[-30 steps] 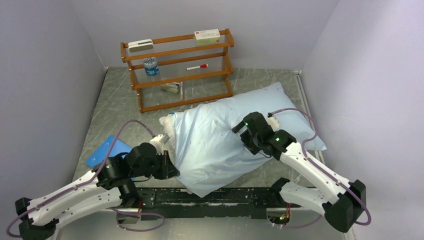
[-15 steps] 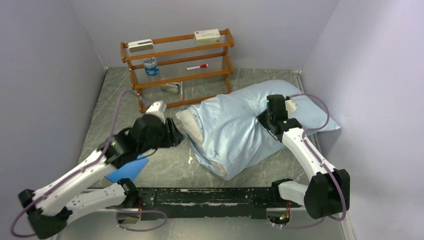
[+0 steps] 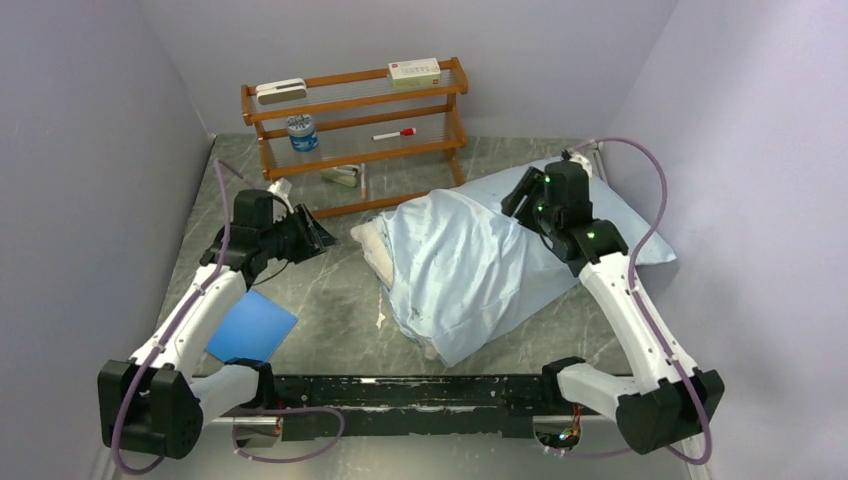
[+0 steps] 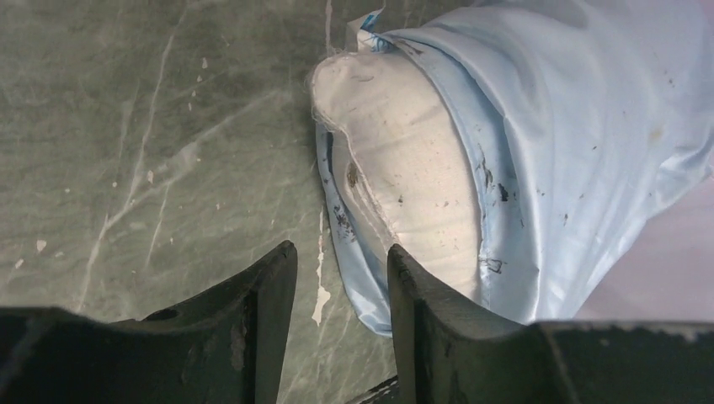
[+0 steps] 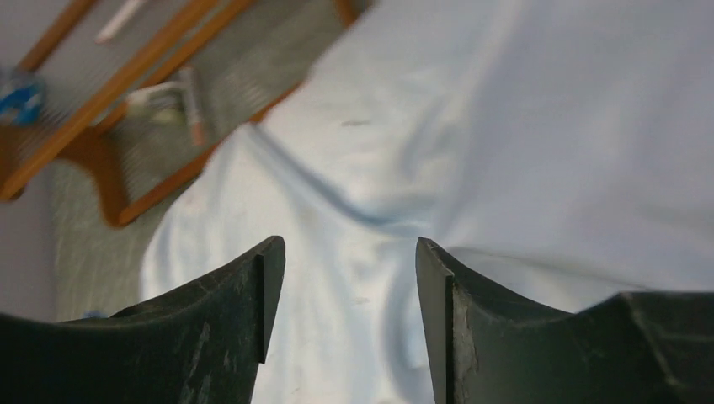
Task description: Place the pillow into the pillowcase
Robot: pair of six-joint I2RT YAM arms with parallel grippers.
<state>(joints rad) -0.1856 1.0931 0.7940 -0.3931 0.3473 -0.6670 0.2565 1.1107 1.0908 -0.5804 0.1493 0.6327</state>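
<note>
Pillow (image 4: pixel 404 168) prob. mostly inside pillowcase (image 3: pixel 470 260), L end poking out.

Pillow (image 4: pixel 404 177): only the left end shows. The rest is hidden inside the pillowcase (image 4: pixel 589 126), which the left wrist view cuts off at its right edge.

Right wrist view: blurred. The wooden shelf (image 5: pixel 88 160) is cut off at the top-left corner, and the items on it are indistinct.

Box (image 3: pixel 414 71) on the top shelf: print too small to read.

Blue sheet (image 3: pixel 258 328): left edge covered by the left arm (image 3: pixel 195 308).
</note>
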